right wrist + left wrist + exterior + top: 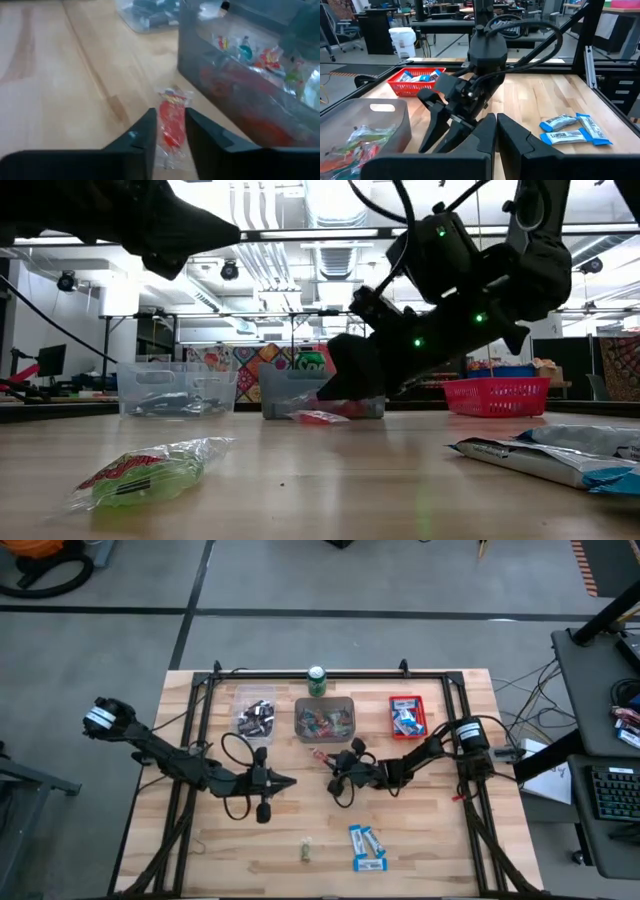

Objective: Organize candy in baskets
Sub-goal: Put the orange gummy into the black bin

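Note:
Three baskets stand in a row at the table's far side: a clear one (255, 712) with dark bars, a grey one (325, 718) with small coloured sweets, and a red slotted one (407, 715) with blue-and-white bars. A red wrapped candy (171, 127) lies on the table just in front of the grey basket (240, 75). My right gripper (170, 114) is open and low over the candy, one finger on each side. My left gripper (496, 131) is shut and empty, hovering left of the table's centre (290, 781) and pointing at the right arm.
Blue-and-white bars (367, 846) and a green wrapped candy (306, 851) lie near the table's front edge. A green drink can (317, 680) stands behind the grey basket. A black frame (330, 673) runs around the table. Bare wood lies at the front left.

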### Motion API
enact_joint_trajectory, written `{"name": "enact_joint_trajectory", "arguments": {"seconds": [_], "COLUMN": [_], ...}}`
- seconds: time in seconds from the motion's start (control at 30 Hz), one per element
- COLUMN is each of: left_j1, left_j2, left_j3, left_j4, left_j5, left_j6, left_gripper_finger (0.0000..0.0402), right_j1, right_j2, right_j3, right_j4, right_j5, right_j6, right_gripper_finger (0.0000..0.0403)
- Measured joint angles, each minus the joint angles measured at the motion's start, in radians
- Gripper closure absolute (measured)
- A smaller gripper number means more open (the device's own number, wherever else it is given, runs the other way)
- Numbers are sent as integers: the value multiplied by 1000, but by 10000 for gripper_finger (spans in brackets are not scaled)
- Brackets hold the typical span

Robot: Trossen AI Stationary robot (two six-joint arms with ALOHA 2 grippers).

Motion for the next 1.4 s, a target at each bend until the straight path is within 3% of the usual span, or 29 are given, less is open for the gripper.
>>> {"name": "enact_joint_trajectory", "arguments": {"seconds": [0.27,0.5,0.67,1.0,1.4], "left_j1": [1,1,1,0,-33], "left_j2": [0,0,0,0,-25], "left_j3": [0,0,0,0,0], "left_j4": [0,2,4,4,-63], "left_j5": [0,-1,-1,-2,-2], "left_j6": [2,2,-1,-3,-64], "left_gripper_finger": [402,402,402,402,402], "right_j1": [-26,-43,-43,-46,-43], "right_j2": [22,78,98,82,-140], "right_j3": [4,13,25,21,18], "right_j4": [-48,-25,-24,-34,-143], "right_j5": [-62,-58,-61,-92,-197], "right_j6": [62,85,82,75,-7], "right_gripper_finger": [202,179,221,381,394]}}
